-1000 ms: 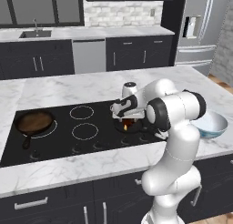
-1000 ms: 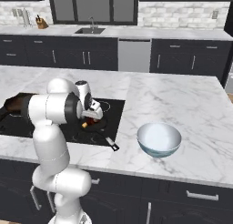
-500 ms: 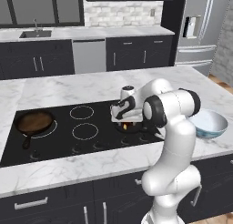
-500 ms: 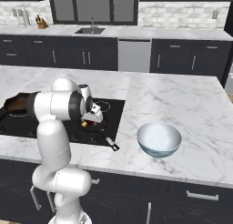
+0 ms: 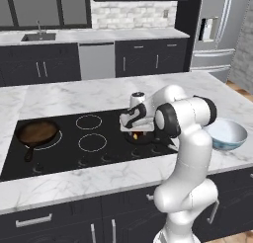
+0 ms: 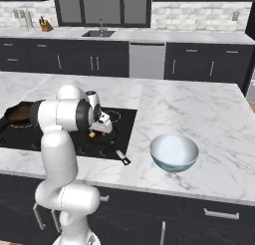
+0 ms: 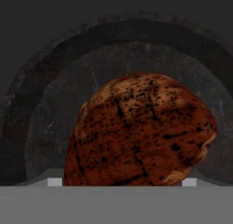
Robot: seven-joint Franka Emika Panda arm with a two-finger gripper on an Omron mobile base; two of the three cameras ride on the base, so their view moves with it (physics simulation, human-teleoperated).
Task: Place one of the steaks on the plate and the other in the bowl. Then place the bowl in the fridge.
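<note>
Your steak [image 7: 141, 132], dark brown and charred, lies in a black skillet [image 7: 54, 104] on the cooktop [image 5: 74, 143]. The gripper [image 5: 137, 133] sits low over it; whether its jaws grip, you cannot tell. The pale bowl [image 6: 174, 152] rests apart on the marble tabletop [image 6: 199, 109]. No writing is readable.

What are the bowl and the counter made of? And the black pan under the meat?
The bowl looks like glazed ceramic: pale, smooth, shiny with a bluish lower outside. The counter looks like polished marble, white with grey veins. The pan seems to be cast iron: dull, dark and rough beneath the browned steak.
</note>
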